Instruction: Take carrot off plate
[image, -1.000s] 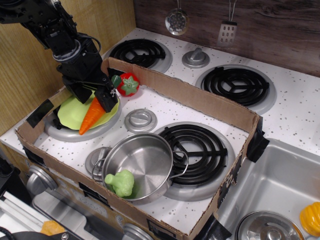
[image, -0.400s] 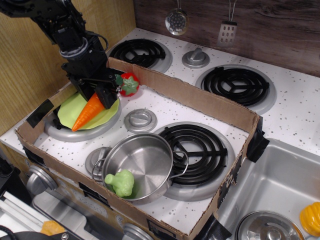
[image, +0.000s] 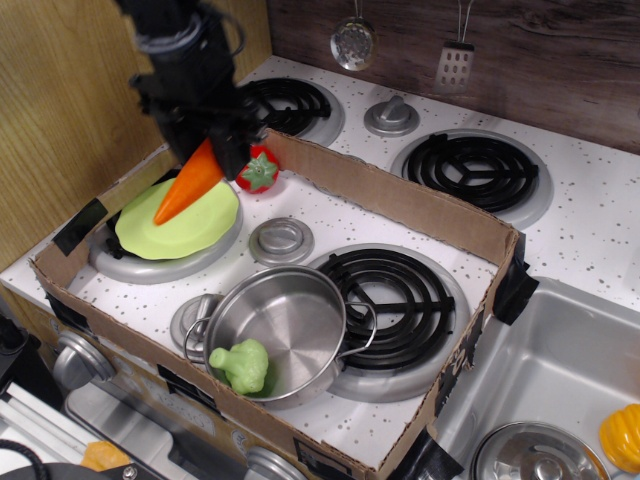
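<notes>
Tool (image: 218, 155) clamped on carrot (image: 189, 183) — held clear above plate (image: 170, 232), tip pointing 7 o'clock.

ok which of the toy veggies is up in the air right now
The carrot: orange, held at its stem end by the hand, tip tilted down over the green plate. The tomato sits on the stovetop and the green vegetable in the pot.

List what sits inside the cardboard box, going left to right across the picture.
plate → tomato → steel pot → black coil burner. The carrot, in the gripper, overlaps the plate, so it is left out.
</notes>
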